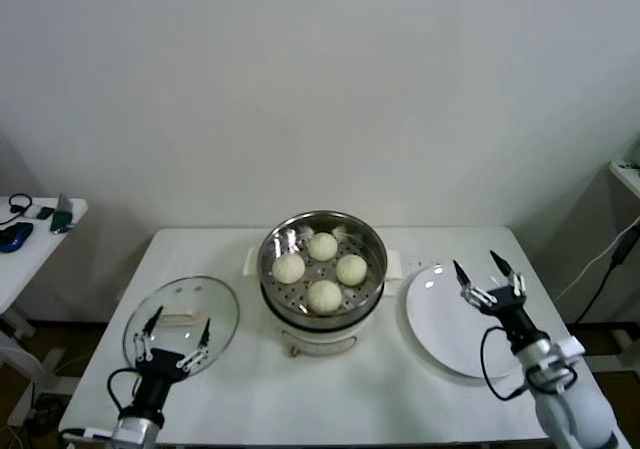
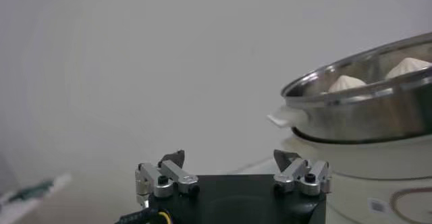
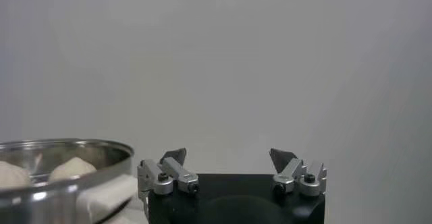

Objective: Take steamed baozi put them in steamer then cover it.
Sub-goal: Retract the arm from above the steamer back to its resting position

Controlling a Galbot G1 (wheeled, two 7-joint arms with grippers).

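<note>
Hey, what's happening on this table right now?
Four baozi sit in the uncovered steamer at the table's middle. The glass lid lies flat on the table to the robot's left, with the open left gripper over it. The open right gripper hovers empty above the bare white plate.

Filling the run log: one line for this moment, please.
baozi: four in steamer | cover: off, on table | left gripper: open above cover | right gripper: open over plate
</note>
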